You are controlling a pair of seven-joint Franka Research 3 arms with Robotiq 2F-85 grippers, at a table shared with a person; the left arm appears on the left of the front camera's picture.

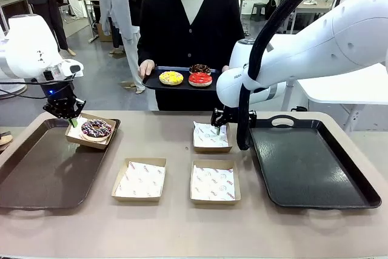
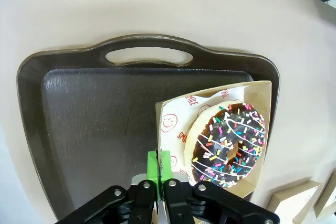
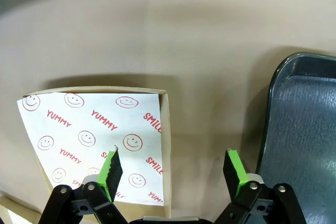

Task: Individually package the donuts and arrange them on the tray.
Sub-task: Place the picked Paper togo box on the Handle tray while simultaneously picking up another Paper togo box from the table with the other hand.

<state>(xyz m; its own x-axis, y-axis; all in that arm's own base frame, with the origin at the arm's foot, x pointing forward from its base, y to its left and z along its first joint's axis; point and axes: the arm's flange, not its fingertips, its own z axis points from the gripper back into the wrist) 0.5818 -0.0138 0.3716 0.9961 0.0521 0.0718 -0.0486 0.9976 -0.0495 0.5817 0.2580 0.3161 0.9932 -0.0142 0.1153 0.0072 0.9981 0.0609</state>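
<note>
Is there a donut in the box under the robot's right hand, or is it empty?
Empty. The box below the open right gripper holds only its smiley-print paper liner; no donut lies in it.

My left arm (image 1: pixel 30 47) and right arm (image 1: pixel 327 40) are smooth white shells, with a thick black cable (image 1: pixel 243 119) running over the right. The left gripper (image 2: pixel 158 165) and right gripper (image 3: pixel 173 163) are black with green pads (image 3: pixel 111 170) and silver screws (image 3: pixel 250 185). The person (image 1: pixel 190 40) opposite wears a black cardigan (image 1: pixel 160 28) over white.

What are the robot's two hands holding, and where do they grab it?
Left gripper pinches the box holding the sprinkled donut, by its side wall. Right gripper is open, holding nothing.
</note>
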